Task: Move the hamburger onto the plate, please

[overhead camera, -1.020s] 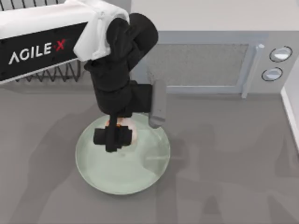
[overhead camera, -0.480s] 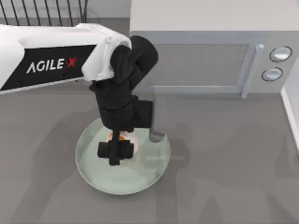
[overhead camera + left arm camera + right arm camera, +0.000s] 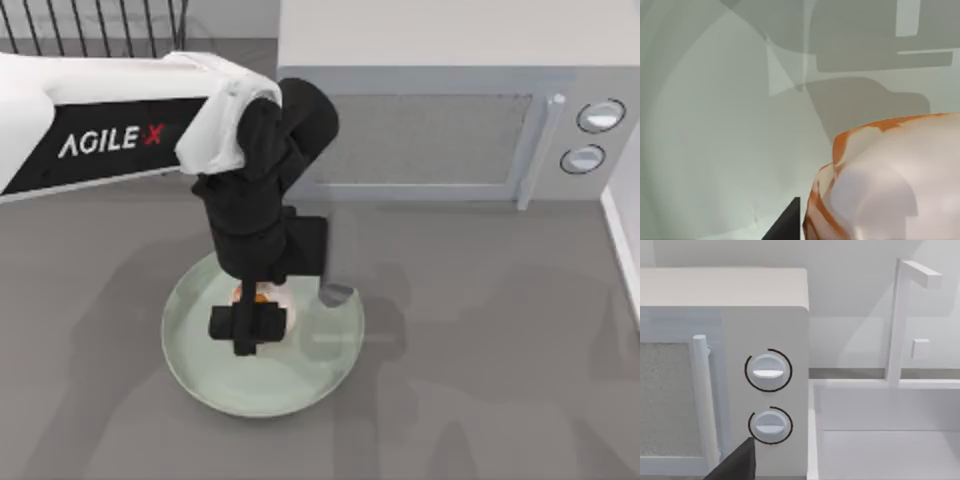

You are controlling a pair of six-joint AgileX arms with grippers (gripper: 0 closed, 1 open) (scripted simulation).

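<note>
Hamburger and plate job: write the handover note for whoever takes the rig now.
Left gripper: over the plate, down around the hamburger; whether its fingers are clamped or released cannot be told.
Right arm: parked, its wrist camera faces the microwave and the sink.
Hamburger: within the plate's rim, toward its far side, close above or on the surface; contact is not clear.
Done: carry to the plate.
Left: confirm the hamburger rests on the plate, release it if still held, then lift the left arm away.
</note>
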